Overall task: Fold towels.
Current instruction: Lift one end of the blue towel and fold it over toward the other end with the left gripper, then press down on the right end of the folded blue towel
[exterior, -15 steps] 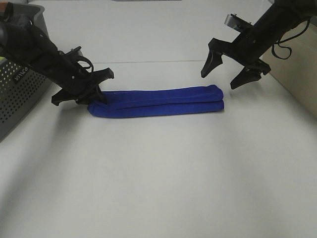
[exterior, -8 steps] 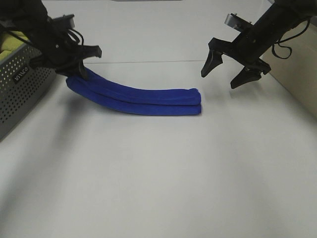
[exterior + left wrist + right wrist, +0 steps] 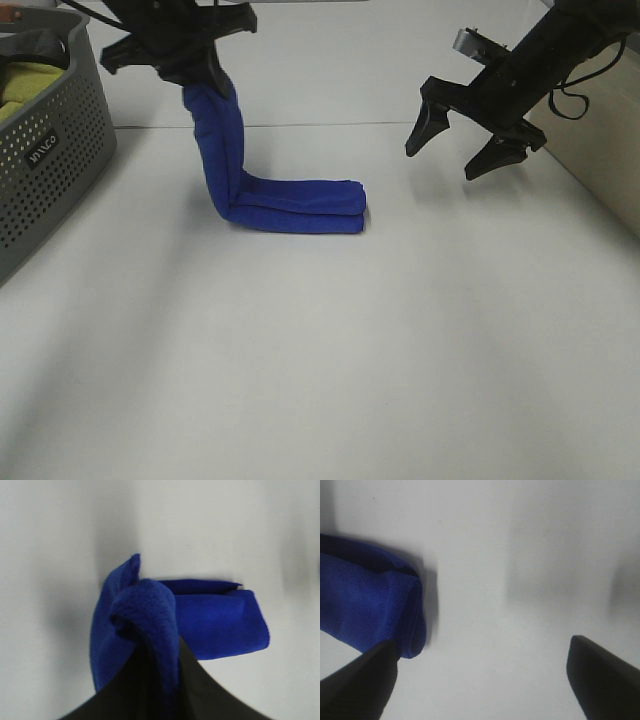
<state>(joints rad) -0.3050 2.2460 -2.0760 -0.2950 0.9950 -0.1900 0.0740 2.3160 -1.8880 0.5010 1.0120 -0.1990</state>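
While your left tool (image 3: 202,80) pinches one end of blue microfibre towel (image 3: 300,205) high, rest droops to worktop (image 3: 400,330): looks soft, limp, light. Your right tool (image 3: 442,160) spread, empty; grab all layers at lying end.

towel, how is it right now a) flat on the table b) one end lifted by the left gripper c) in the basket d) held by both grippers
b: the left gripper pinches one end of the towel up while the other end lies on the table.

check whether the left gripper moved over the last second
Yes. The left gripper, shut on the blue towel, rose from beside the grey basket wall to about its rim level, pulling the towel leftward.
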